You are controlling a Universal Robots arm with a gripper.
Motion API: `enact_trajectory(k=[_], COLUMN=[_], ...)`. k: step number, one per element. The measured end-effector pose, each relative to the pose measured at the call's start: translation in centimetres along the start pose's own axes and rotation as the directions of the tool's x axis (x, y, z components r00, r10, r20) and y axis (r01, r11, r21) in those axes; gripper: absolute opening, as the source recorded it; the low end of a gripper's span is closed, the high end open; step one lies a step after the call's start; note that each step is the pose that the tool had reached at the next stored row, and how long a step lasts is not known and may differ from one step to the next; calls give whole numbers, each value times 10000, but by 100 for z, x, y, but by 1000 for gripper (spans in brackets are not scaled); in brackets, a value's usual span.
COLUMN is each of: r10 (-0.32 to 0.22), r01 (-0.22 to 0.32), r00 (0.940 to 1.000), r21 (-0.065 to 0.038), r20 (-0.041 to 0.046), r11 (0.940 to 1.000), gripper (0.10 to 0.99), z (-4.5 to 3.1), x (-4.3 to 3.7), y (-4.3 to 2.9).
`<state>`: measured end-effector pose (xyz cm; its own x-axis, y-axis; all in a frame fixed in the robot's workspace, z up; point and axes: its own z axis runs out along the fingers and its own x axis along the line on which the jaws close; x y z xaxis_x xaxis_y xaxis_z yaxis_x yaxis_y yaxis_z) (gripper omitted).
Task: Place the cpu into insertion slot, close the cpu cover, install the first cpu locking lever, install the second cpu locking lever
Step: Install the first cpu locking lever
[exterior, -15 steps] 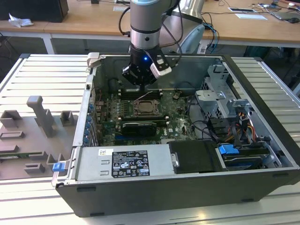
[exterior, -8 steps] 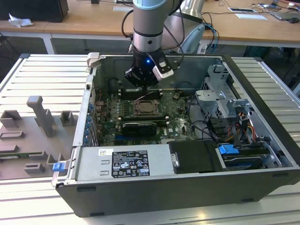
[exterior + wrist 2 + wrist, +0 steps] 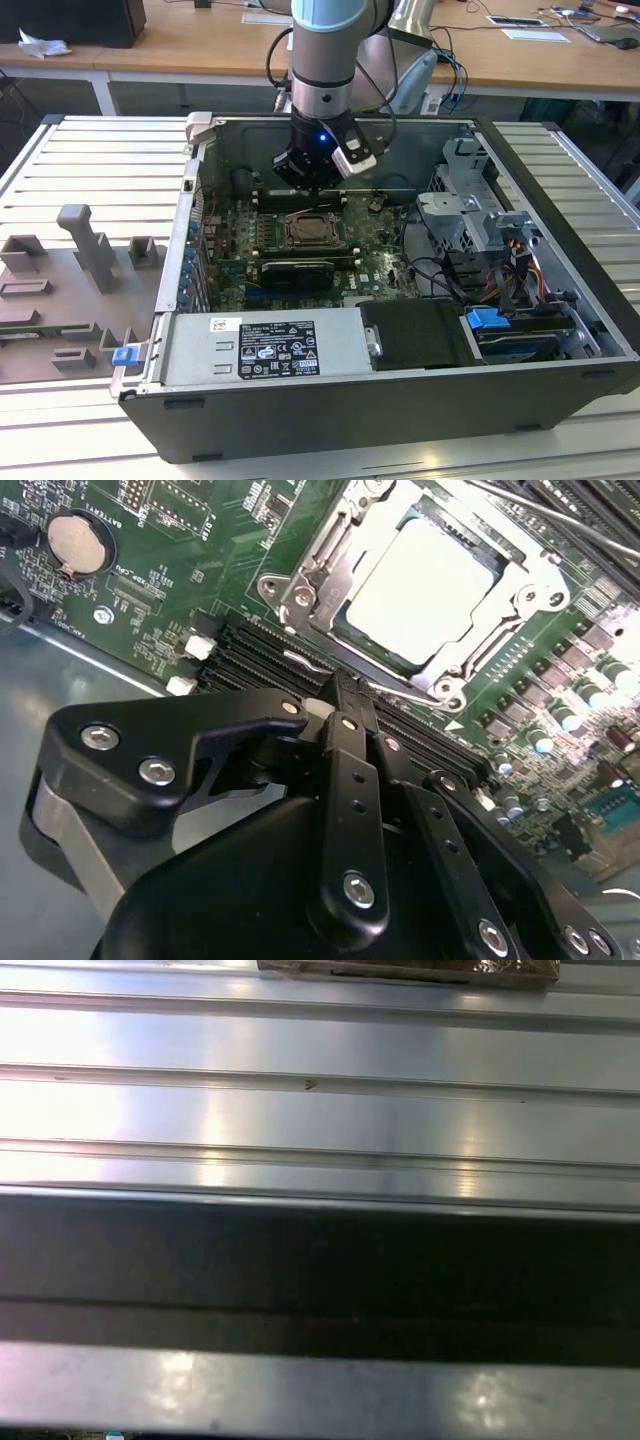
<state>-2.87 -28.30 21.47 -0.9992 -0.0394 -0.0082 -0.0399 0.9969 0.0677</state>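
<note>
- While the grey-and-silver robot arm reaches down into the open dark-grey computer case, its black gripper hangs low over the green circuit board, just behind the small square black insertion slot in the exterior view.
- Second wrist view: gripper fingers look closed together, w/ nothing seen between them. The tip sits over the long black memory slots, just beside the socket.
- The cpu, a flat square chip w/ a pale silvery face, lies seated in the slot.
- The cpu cover, a thin silver metal frame w/ a big square window, lies down flat around the chip, face showing through the window.
- A thin silvery metal bar lies across the memory slots near the gripper tip. Can't tell if it's touched, or whether the levers are latched.
- A round silver coin battery sits on the board, well apart from the socket.
- The case rests on a ribbed aluminium table, w/ grey plastic fixtures at the exterior view's left.
- First wrist view: ribbed metal surface and a dark band.
</note>
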Motion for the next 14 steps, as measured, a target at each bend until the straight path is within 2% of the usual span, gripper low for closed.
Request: enact_trajectory(k=[4,8,14], r10=[1,1,2], r01=[-1,-1,-2], r00=[10000,10000,10000], r21=[-9,-60,-65], r20=[1,3,3], r11=[10000,10000,10000], gripper=[106,106,106], z=[23,40,77], x=[-35,-84,-112], y=[-1,-4,-7])
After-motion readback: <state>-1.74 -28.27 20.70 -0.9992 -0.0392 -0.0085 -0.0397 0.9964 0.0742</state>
